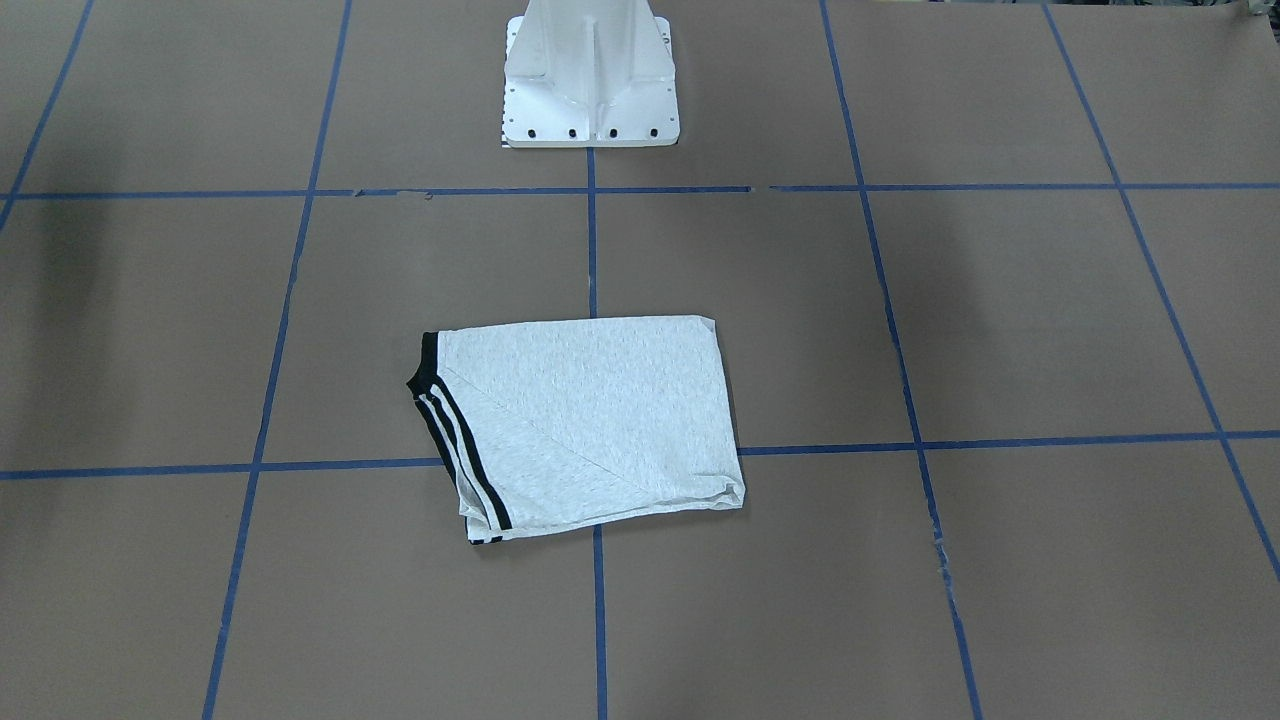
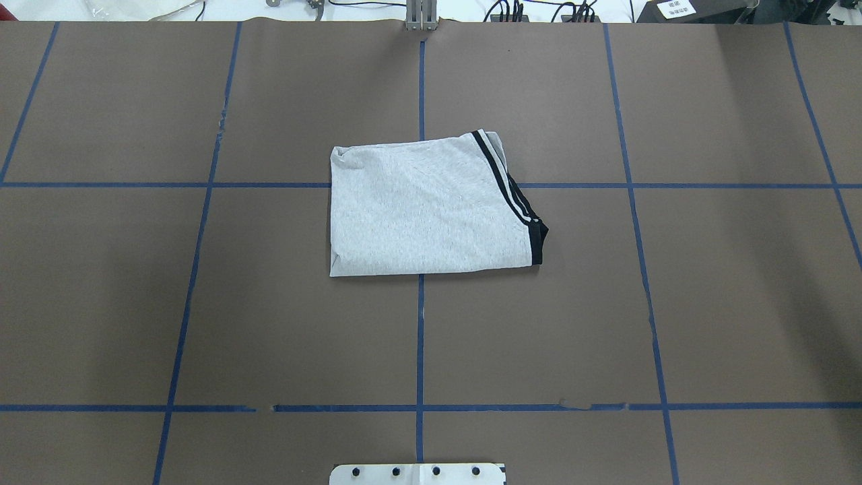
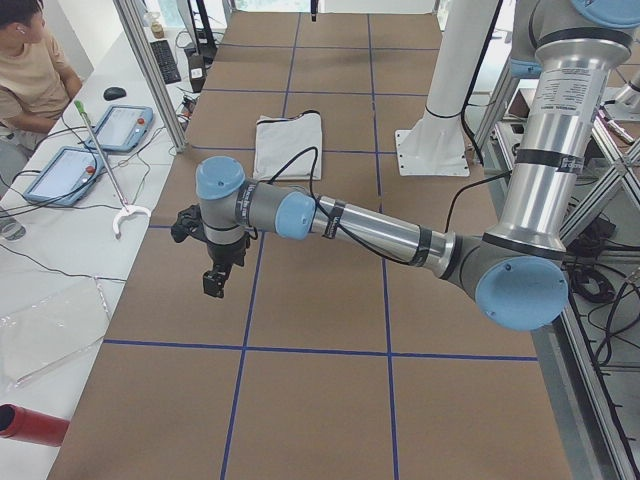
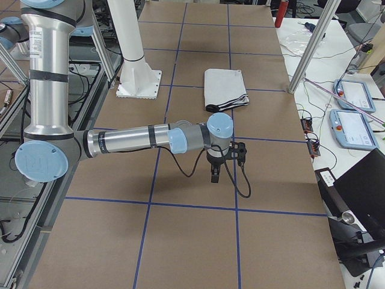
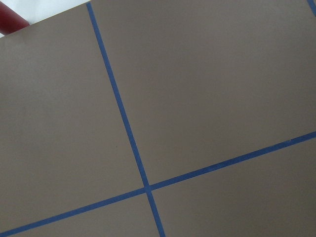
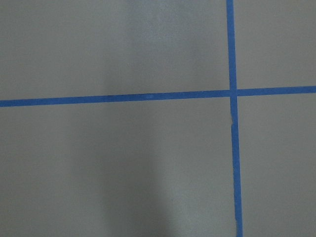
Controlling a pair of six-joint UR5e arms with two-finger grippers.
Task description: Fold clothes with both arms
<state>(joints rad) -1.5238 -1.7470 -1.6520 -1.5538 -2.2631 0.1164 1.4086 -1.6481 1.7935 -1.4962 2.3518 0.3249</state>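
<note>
Folded grey T-shirt (image 2: 424,209) at the centre of the table (image 2: 202,316), probably soft, light and limp, best pinched at layered corners; left gripper (image 3: 213,284) and right gripper (image 4: 215,175) hang well apart from it, both open

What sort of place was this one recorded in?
Probably a robotics lab: a paper-covered table gridded with blue tape, the left arm and right arm, and an operator at a side bench with teach pendants.
</note>
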